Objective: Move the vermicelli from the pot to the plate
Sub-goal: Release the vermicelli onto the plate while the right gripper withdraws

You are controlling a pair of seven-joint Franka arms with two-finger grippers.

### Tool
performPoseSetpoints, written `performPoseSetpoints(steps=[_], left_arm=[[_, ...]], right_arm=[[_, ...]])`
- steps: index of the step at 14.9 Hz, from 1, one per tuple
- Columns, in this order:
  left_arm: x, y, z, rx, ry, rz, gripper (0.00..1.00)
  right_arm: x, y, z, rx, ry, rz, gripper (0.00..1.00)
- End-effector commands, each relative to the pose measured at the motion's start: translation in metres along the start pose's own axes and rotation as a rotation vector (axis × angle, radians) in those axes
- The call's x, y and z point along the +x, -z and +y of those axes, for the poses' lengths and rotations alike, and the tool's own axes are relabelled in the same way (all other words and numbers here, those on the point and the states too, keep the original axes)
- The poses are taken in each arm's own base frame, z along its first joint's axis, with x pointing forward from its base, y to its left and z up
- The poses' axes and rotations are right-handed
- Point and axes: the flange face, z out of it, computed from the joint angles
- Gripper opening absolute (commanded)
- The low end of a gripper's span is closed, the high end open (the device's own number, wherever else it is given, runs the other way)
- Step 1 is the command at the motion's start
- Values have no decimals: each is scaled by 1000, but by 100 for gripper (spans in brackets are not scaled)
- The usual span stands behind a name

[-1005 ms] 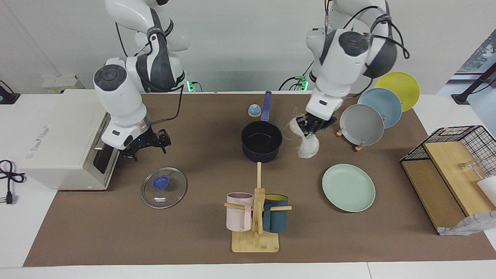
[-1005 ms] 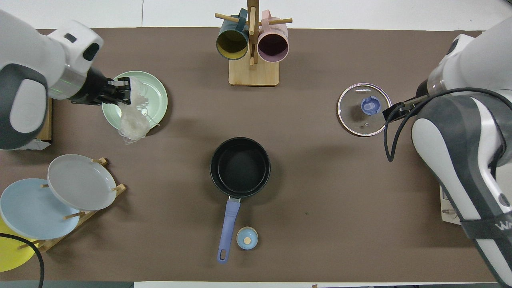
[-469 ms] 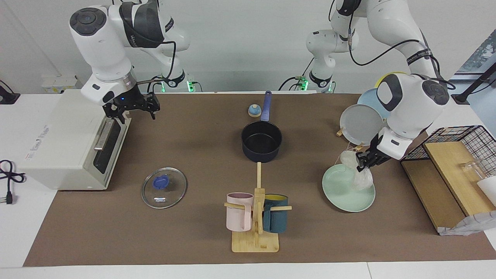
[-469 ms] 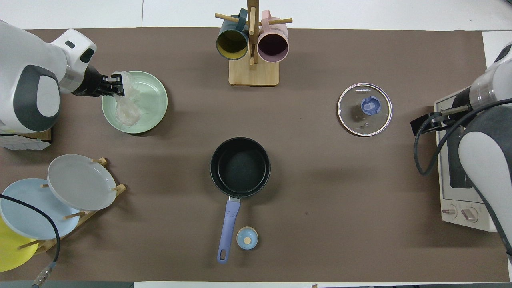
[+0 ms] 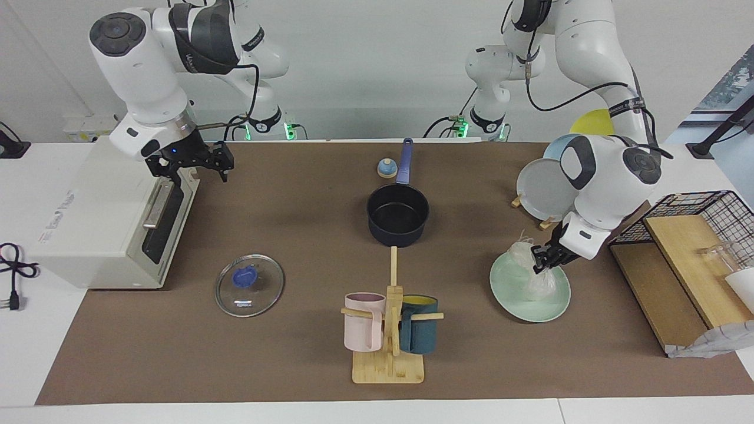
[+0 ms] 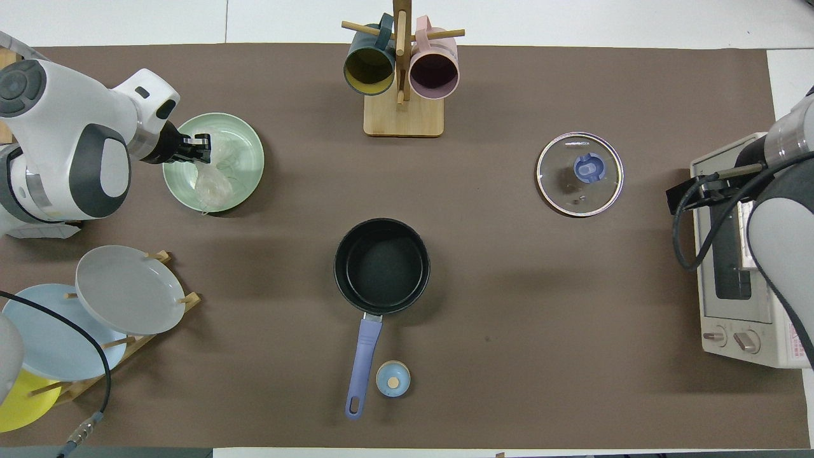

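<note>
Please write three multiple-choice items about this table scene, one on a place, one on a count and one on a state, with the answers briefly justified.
1. Where is the vermicelli?
A. In the pot
B. Over the mint-green plate, in the left gripper
C. On the glass lid

2. How many mugs hang on the wooden mug stand?
A. One
B. Two
C. Four

3. What is the state of the pot?
A. Empty, lid off
B. Covered by its lid
C. Tipped on its side

Answers:
1. B: the left gripper is shut on the bundle, which hangs down to the mint-green plate.
2. B: a pink mug and a teal mug hang there.
3. A: its black inside is bare and the glass lid lies on the table toward the right arm's end, while the right gripper waits open by the toaster oven.
</note>
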Motion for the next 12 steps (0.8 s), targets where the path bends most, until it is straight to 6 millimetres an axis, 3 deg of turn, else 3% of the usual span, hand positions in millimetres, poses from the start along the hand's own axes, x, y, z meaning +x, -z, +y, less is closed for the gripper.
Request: performPoseSetpoints(steps=[1,2,3,4,7,9,10,12], left_arm=[[-3,-4,-7,19,-52,24,0],[-3,-5,-7,20,-63,24,1],[-3,-5,-7,20,-62,24,45],[-2,-3,-7,20,-62,26,99],[1,4,-6,33,-75,32,100],[7,26,-3,38,-82,22,100],[9,43,-1,49,-90,7,100],[7,99,3,64,-80,-12,100]], right_arm=[[-3,4,0,18,-32,-10,100],[-2,3,0,18,-29,-5,100],[-2,3,-1,18,-23,-6,100],[-2,3,-2,18,-19,-9,100],[-1,6,-2,19,-20,-1,100],[-4,13,-1,17,-24,-14,100],[-6,16,0,16,-26,-17,100],[-11,18,4,18,-36,-41,100]])
